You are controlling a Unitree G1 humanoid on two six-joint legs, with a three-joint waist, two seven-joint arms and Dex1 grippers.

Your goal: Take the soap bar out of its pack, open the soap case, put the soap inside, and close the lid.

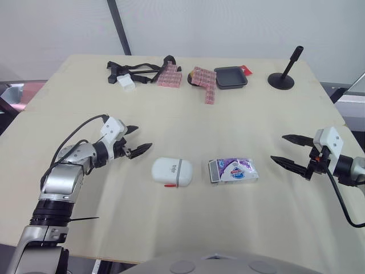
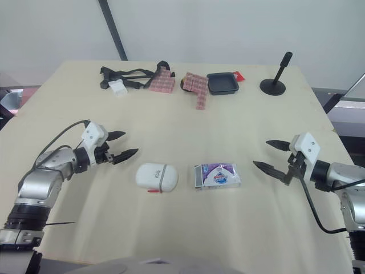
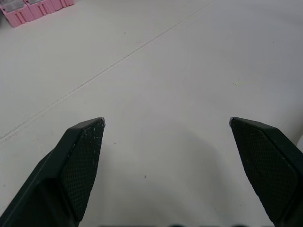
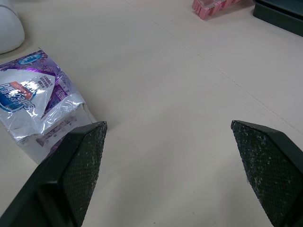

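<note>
The left arm is bent at the elbow, its forearm angled inward over the table (image 1: pixel 182 108). The left gripper (image 1: pixel 144 137) has its fingers spread with nothing between them. The white soap case (image 1: pixel 172 171), lid down, lies just past those fingertips, not touching. The right arm reaches in from the opposite side, and the right gripper (image 1: pixel 278 148) is also spread wide and empty. The purple soap pack (image 1: pixel 234 170) lies flat ahead of its fingertips, near the case and between both grippers.
</note>
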